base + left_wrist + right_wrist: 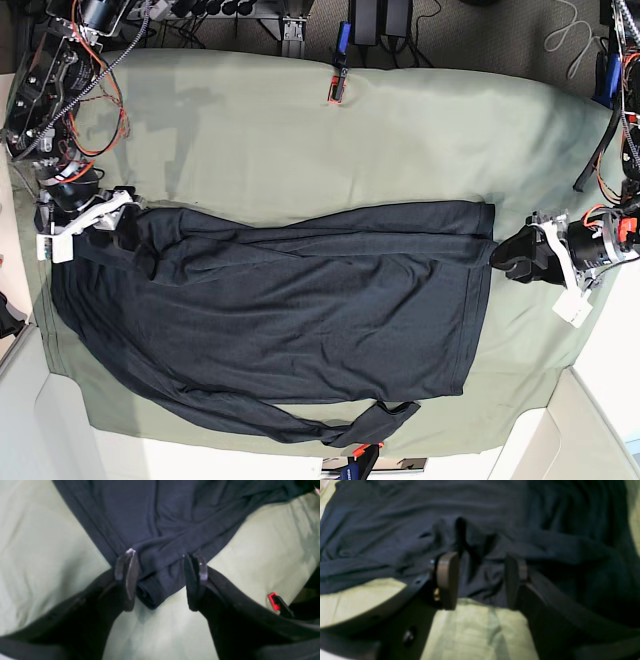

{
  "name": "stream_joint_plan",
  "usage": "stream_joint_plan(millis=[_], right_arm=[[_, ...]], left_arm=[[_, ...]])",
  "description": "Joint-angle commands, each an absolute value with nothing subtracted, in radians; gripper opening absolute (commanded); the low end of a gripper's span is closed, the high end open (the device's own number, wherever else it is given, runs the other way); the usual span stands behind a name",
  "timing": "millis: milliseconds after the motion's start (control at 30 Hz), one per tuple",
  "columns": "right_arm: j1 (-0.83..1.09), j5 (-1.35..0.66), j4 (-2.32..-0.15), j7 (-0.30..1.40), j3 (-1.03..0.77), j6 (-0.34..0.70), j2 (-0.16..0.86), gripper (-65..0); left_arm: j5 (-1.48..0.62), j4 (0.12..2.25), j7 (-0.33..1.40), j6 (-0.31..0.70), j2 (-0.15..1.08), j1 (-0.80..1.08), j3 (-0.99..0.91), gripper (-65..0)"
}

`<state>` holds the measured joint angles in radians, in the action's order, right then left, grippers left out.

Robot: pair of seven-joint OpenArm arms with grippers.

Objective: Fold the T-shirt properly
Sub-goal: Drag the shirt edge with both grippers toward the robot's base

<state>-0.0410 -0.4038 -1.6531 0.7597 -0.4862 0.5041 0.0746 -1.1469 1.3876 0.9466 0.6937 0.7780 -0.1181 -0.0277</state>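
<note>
T-shirt (280, 320) lies spread across the middle of the table, on the olive-green cloth (300, 130), long axis running side to side in the base view. Fabric is wrinkled, with one long fold ridge running along the upper part. A sleeve (340, 425) trails out along the near edge, twisted into a narrow strip.

Left tool (161, 580) sits at the shirt's corner on the base view's right. Jaws spread apart, raised above the shirt's folded corner. Fabric sits below the fingers (127, 575) and they aren't pinching it: released.

Right tool (481, 580) is at the opposite end, base view's left, at the shirt's upper corner. Jaws also apart, gathered fabric lying below them, gap empty: released. Wrist view is blurry, so contact with the cloth under it is unclear.

Red-and-black clip (335, 88) sits on the far table edge, well apart from the shirt.
</note>
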Motion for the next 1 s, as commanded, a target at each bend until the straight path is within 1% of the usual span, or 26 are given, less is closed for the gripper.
stream_joint_plan(millis=[0,133,300,467,700,967], right_arm=[[-0.031,-0.432,-1.675,0.737,-0.522,0.501,0.091,-35.3],[0.052,-0.522,-1.675,0.742,-0.665,0.501,0.094,-35.3],[0.091,-0.540,-1.675,0.749,-0.770,0.492,0.094,-35.3],[0.116,-0.542,-1.674,0.728,-0.780,0.490,0.094,-35.3],[0.086,-0.513,-1.587,0.668,-0.780,0.467,0.116,-35.3],[0.006,-0.477,-1.494,0.657,-0.780,0.467,0.122,-35.3]], left_arm=[[-1.178,1.401,0.940,0.698,0.798,-0.111,-0.041,-32.8],[-1.185,1.401,0.939,0.698,0.787,-0.012,-0.041,-32.8],[-1.185,1.401,0.934,0.698,0.750,0.045,-0.081,-32.8],[-1.186,1.401,0.931,0.698,0.740,0.098,-0.148,-32.8],[-1.187,1.401,0.932,0.698,0.739,0.112,-0.150,-32.8],[-1.182,1.401,0.933,0.698,0.712,0.120,-0.150,-32.8]])
